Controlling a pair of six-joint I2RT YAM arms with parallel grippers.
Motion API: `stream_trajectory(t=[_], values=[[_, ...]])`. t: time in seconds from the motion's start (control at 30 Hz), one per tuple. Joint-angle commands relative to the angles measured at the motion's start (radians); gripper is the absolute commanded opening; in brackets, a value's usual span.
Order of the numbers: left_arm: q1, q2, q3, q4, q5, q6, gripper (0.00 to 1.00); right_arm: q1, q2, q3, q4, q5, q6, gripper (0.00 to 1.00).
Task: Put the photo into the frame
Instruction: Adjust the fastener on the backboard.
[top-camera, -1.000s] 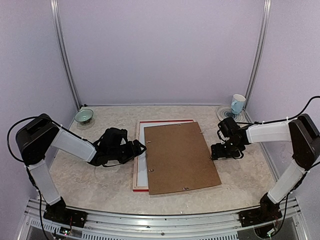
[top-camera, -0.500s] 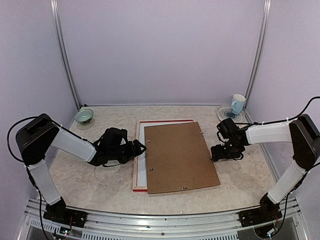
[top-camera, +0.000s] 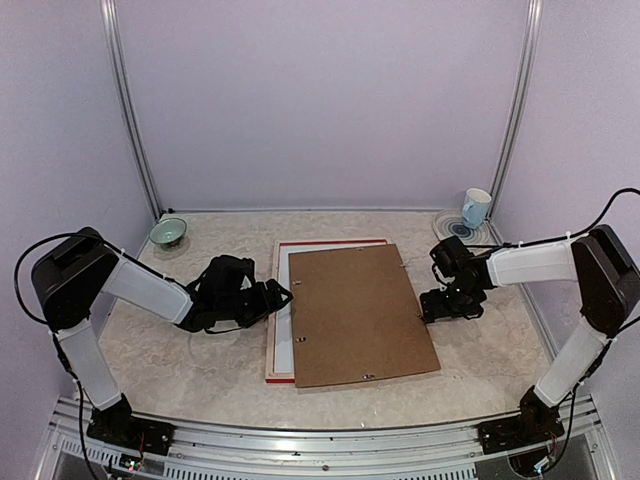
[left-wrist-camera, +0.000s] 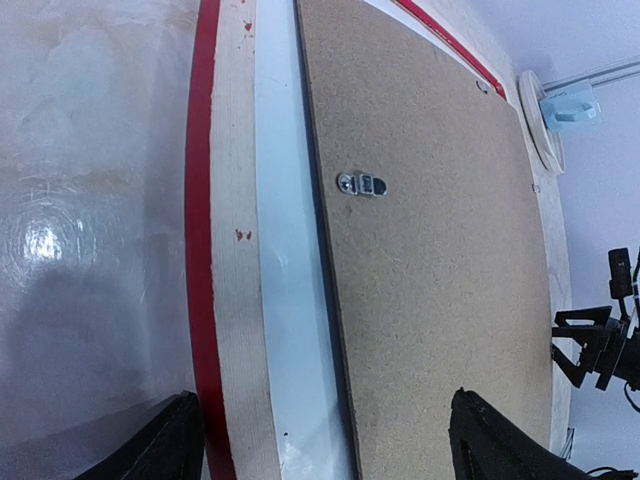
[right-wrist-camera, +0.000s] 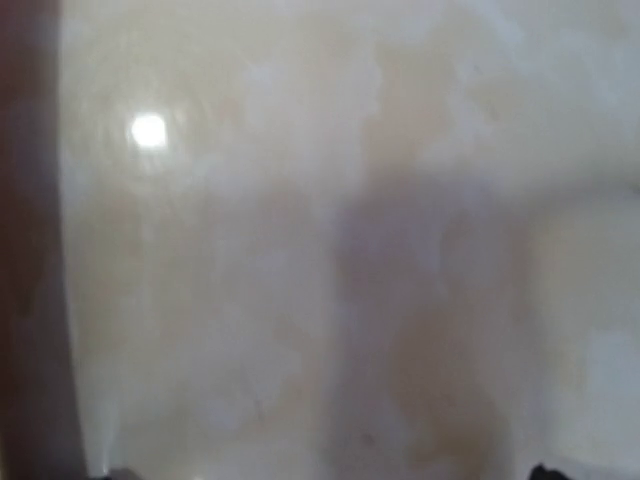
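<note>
At far left of the overhead view, a small green bowl (top-camera: 168, 232) sits near the back corner of the marbled table (top-camera: 160, 360). The left gripper (top-camera: 285, 293) hangs low at the left side of the frame (top-camera: 272, 335). Its fingers (left-wrist-camera: 165, 445) are spread wide and grip nothing.

The frame lies face down in the centre of the picture, with its pale wood back up and its red edge showing along the top and left. A brown board (top-camera: 362, 315) lies askew over it, a metal clip (left-wrist-camera: 362, 185) near its left edge. Between the rail and the board runs a strip of white sheet (top-camera: 285, 335). Whether this is the photo cannot be told.

The right gripper (top-camera: 425, 305) sits at the board's right edge, jaws apart, with only blurred tabletop between them. At upper right, a light blue mug (top-camera: 476, 208) stands on a plate (top-camera: 447, 226).
</note>
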Motion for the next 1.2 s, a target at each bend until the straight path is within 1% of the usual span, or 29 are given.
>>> stream_trajectory(t=[0.0, 0.33, 0.53, 0.73, 1.17], values=[[-0.002, 0.015, -0.001, 0.033, 0.026, -0.003, 0.83, -0.024, 0.07, 0.067, 0.03, 0.013, -0.008, 0.9], [0.004, 0.0, -0.035, 0.05, 0.02, -0.006, 0.84, -0.101, 0.188, 0.185, 0.066, -0.014, -0.045, 0.91], [0.004, 0.014, -0.027, 0.063, 0.033, -0.009, 0.84, -0.104, 0.27, 0.256, 0.132, -0.065, -0.081, 0.9], [0.004, 0.011, -0.032, 0.06, 0.03, -0.007, 0.84, -0.104, 0.372, 0.345, 0.128, -0.033, -0.093, 0.9], [0.005, -0.007, -0.044, 0.058, 0.027, -0.01, 0.84, -0.124, 0.497, 0.494, 0.091, 0.015, -0.088, 0.9]])
